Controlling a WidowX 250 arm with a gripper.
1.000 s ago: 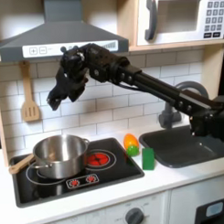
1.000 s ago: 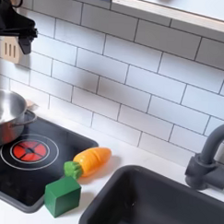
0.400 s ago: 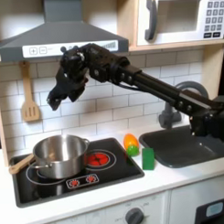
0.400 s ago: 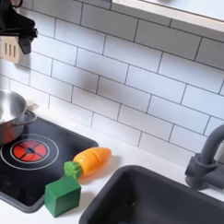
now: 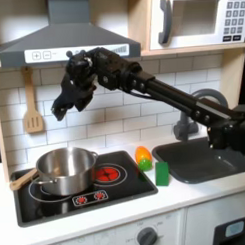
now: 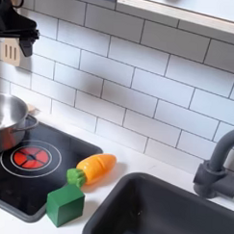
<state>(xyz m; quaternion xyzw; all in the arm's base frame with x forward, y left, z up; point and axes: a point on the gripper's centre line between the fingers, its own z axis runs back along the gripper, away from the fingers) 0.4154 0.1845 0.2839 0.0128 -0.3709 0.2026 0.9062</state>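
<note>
- Here we see the gripper (image 5: 66, 104) high above the pot (image 5: 64, 169) on the stove (image 5: 117, 187).
- Its fingers are released, not clenched.
- A carrot (image 6: 95, 167) lies beside a green block (image 6: 65, 203).

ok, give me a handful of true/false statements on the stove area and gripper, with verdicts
1. The gripper hangs in the air above the pot. True.
2. The carrot lies inside the sink. False: it lies on the counter between the stove and the sink.
3. The green block sits in front of the carrot, near the stove's corner. True.
4. The gripper holds the spatula. False: the spatula hangs on the tiled wall, apart from the gripper.
5. The pot stands on the red burner. False: it stands beside it, to the first exterior view's left.
</note>
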